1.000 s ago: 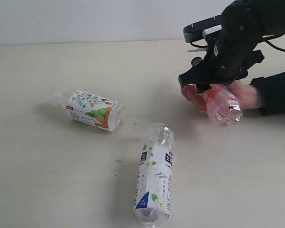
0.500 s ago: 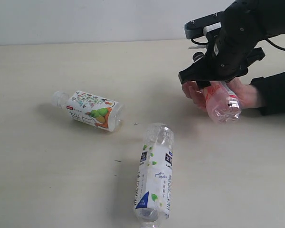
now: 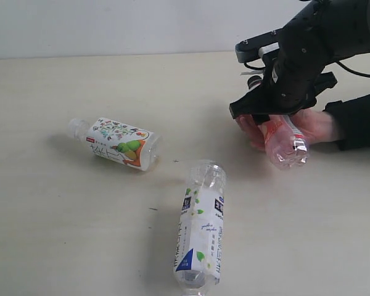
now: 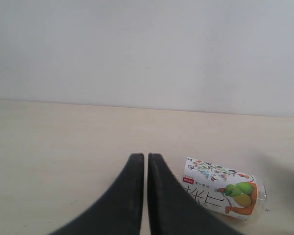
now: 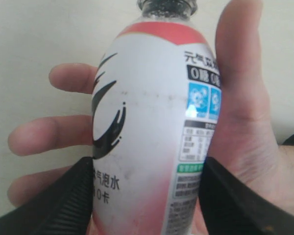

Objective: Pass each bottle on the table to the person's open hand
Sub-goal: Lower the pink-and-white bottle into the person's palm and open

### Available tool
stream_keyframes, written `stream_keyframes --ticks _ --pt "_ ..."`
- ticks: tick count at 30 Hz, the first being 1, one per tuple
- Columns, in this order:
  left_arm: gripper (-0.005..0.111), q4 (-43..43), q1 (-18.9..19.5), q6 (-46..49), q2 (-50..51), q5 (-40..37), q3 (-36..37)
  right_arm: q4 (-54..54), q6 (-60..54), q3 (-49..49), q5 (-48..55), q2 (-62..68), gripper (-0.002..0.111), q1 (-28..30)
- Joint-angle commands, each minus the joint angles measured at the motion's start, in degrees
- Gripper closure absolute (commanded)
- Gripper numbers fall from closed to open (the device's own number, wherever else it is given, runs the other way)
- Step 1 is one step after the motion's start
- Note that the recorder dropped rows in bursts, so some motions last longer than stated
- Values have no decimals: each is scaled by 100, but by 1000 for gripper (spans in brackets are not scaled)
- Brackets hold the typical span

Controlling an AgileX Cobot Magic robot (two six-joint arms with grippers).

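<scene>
Step in hand: the handover of the pink bottle (image 3: 285, 140), judged to be at the point of delivery and not yet released.
Pink bottle: at the right of the exterior frame, tilted, with its clear base towards the camera. The right wrist view showed it lying across the palm of the person's hand (image 3: 317, 125), thumb along one side and fingers spread on the other.
Right gripper (image 3: 266, 117): jaws about half open and pressed to the two sides of the pink bottle, so it gripped the bottle while the palm bore it from below.
Left gripper (image 4: 146, 166): jaws closed tip to tip with nothing between them, held well above the table, idle.
Next move, as a judgement: the right jaws would need to widen enough to clear the label, then lift straight off so the bottle neither rolls from the palm nor gets dragged along.
Left to do: two more bottles lay on their sides. The fruit-label bottle (image 3: 118, 143) was at centre left, cap to the upper left. The leaf-label bottle (image 3: 201, 231) was at lower centre, its far end running off the bottom edge. They were well apart from each other and from the hand. No green-label bottle was in view.
Surface: the table (image 3: 61, 234) was flat pale wood-grain with a few dark specks, and nothing lay near the bottles.
Room: a plain pale wall (image 3: 111, 24) stood behind the table's far edge. The person's black sleeve (image 3: 361, 120) came in from the right edge.
</scene>
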State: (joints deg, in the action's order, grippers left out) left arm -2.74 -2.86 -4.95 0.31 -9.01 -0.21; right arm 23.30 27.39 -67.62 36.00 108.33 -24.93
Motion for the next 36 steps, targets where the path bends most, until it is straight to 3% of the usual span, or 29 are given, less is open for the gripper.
stream_keyframes --ticks 1,12,18,26,32,34,36 --pt "101 -26 -12 26 -31 27 21 -19 -11 32 32 44 98 4" --pt "101 -26 -12 26 -31 27 21 -19 -11 32 32 44 33 4" --pt "101 -26 -12 26 -31 27 21 -19 -11 32 45 44 12 4" --pt "101 -26 -12 26 -31 27 21 119 26 32 44 -125 9 4" --pt "101 -26 -12 26 -31 27 21 92 15 32 430 -974 9 4" --pt "101 -26 -12 26 -31 27 21 54 15 32 802 -1371 13 4" --pt "101 -26 -12 26 -31 27 21 -19 -85 69 1157 -1740 26 4"
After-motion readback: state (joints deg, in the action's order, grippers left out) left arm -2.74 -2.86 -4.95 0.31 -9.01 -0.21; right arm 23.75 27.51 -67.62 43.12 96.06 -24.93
